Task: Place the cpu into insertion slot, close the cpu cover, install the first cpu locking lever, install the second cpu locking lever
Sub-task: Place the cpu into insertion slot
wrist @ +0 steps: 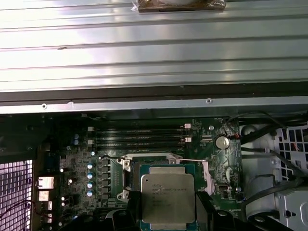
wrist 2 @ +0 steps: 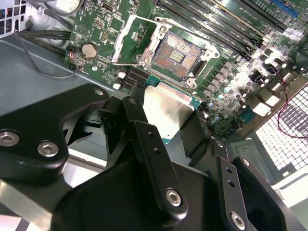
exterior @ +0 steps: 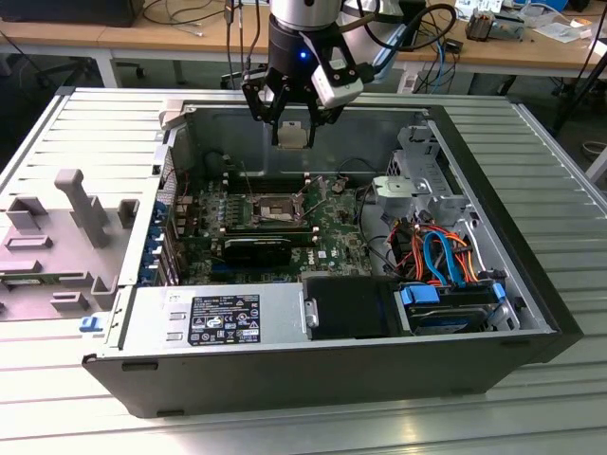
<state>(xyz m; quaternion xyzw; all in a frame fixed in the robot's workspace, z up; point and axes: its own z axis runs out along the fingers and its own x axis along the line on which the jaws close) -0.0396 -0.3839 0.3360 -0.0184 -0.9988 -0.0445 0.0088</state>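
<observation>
On the ribbed tabletop (exterior: 531, 123) sits an open computer case (exterior: 332, 379); our claw (exterior: 291, 121) grips the cpu (exterior: 291, 137), well above the insertion slot (exterior: 275, 209)

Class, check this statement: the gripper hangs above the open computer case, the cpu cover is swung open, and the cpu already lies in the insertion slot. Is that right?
One point is wrong. The cpu does not lie in the insertion slot: the gripper holds it in the air, and the second wrist view shows the slot bare. The cpu cover is indeed open.
</observation>
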